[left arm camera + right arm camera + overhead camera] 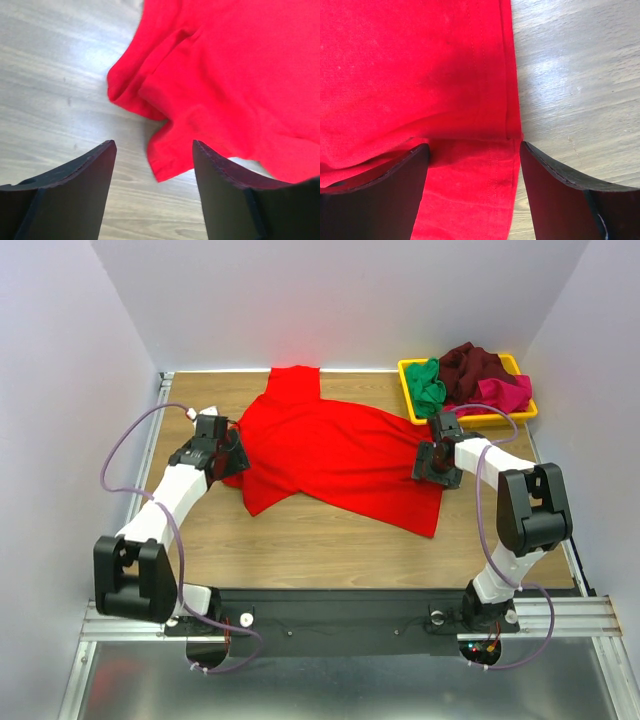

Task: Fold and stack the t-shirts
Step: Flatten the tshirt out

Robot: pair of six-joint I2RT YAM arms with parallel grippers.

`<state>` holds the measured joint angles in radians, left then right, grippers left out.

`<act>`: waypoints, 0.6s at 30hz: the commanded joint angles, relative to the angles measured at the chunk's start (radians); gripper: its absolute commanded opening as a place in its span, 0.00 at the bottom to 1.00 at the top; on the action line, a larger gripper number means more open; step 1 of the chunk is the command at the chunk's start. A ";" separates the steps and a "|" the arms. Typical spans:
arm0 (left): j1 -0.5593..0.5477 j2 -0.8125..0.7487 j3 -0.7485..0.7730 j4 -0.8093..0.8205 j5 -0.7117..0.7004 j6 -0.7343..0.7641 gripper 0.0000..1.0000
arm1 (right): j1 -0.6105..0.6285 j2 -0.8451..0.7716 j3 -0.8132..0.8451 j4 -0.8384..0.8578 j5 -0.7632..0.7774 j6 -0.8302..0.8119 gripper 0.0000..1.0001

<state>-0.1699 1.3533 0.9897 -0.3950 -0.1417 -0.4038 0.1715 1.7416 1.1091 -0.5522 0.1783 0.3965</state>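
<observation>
Shirt (330, 455) bright red, spread mostly flat, left edge bunched.

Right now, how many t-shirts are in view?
4. The red t-shirt lies spread on the table; the green t-shirt, maroon t-shirt and magenta t-shirt sit bunched in the yellow tray. Others may be hidden under that pile.

— What do we have on the wooden table (300, 540)?
— We see the red t-shirt (330, 455) spread across its middle, and the yellow tray (404, 370) at the far right corner.
</observation>
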 commanded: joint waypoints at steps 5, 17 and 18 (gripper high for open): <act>0.069 0.009 -0.097 0.261 0.197 0.065 0.76 | -0.001 -0.031 -0.005 -0.008 -0.013 0.004 0.79; 0.101 0.135 -0.069 0.315 0.205 0.112 0.65 | -0.001 -0.076 -0.040 -0.018 0.013 0.011 0.79; 0.104 0.141 -0.069 0.317 0.208 0.120 0.64 | -0.001 -0.079 -0.041 -0.020 0.013 0.013 0.79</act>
<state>-0.0826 1.4963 0.9073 -0.1360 0.0528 -0.3183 0.1715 1.7130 1.0702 -0.5621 0.1730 0.3969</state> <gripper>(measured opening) 0.647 0.784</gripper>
